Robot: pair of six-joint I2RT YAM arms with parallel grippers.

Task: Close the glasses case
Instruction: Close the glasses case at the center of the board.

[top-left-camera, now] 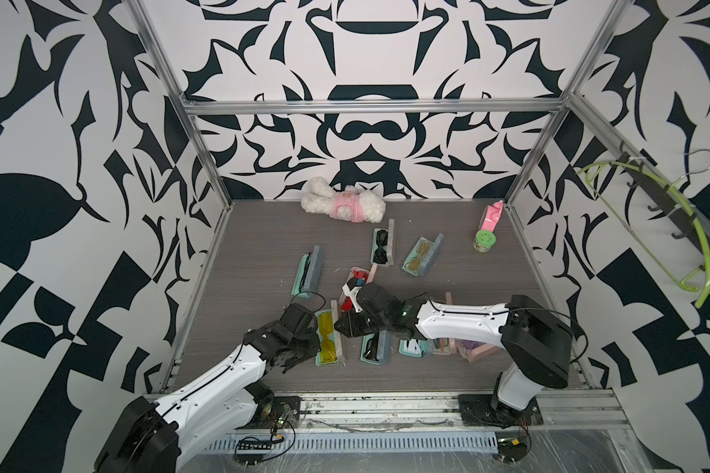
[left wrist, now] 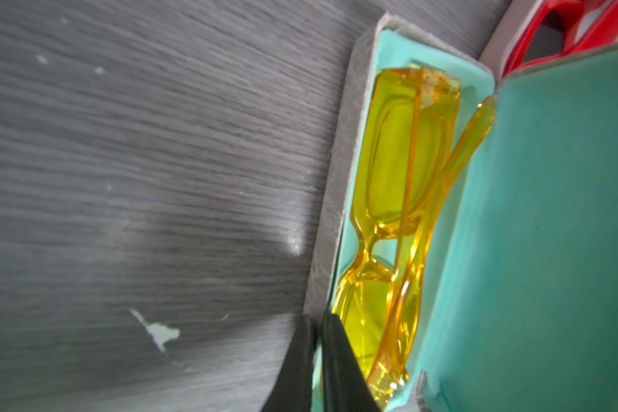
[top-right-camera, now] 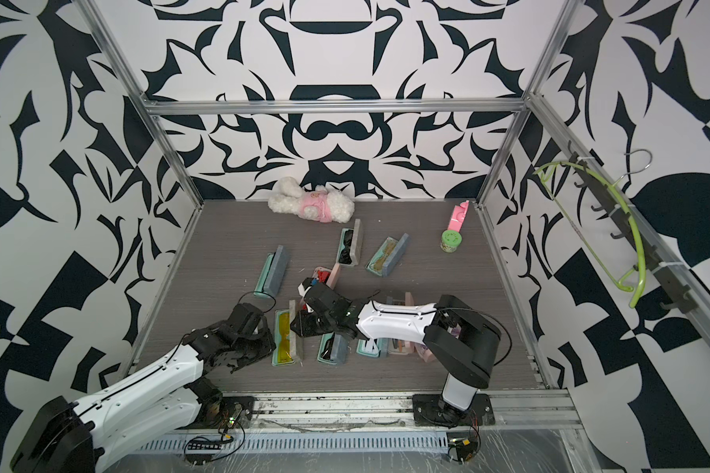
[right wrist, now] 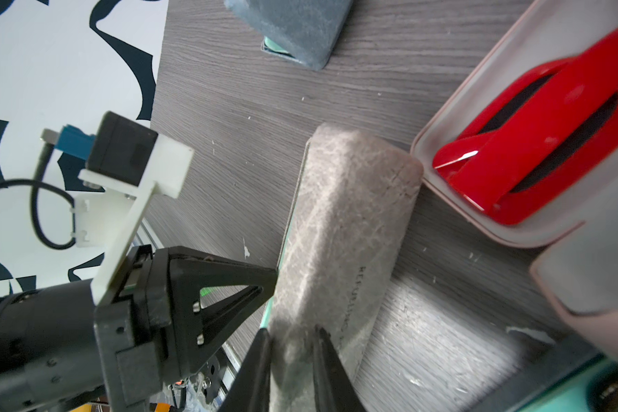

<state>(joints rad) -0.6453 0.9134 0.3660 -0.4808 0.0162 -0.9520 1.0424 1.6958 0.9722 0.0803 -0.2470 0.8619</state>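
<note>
**Open grey glasses case pinched by both grippers**

The grey glasses case (left wrist: 341, 171) lay on the dark tabletop (top-left-camera: 242, 319), just beside the pink case (right wrist: 550, 232) that held red sunglasses (right wrist: 536, 142). One short end of the grey case came very near a corner of the pink case; whether the two touched could not be told. The long axis of the grey case ran from that corner away from the pink case, toward the rail (top-left-camera: 386, 403) carrying the arm bases. The case was open, with yellow sunglasses (left wrist: 400, 185) lying lengthwise in its teal-lined base. Its lid (right wrist: 346, 214) stood nearly upright along the long side nearer to the pink case, with the teal lining facing the sunglasses.

The case lay between the two grippers. The left gripper (left wrist: 318, 323) was at the long wall farther from the pink case, toward the short end remote from it. Its fingers (left wrist: 339, 356) were pressed together on that thin wall, one outside and one inside the base. The right gripper (right wrist: 289, 333) was over the free edge of the lid, also toward the end remote from the pink case. Its fingers (right wrist: 261, 356) stood only slightly apart, one on each face of the lid, pinching it.
</note>
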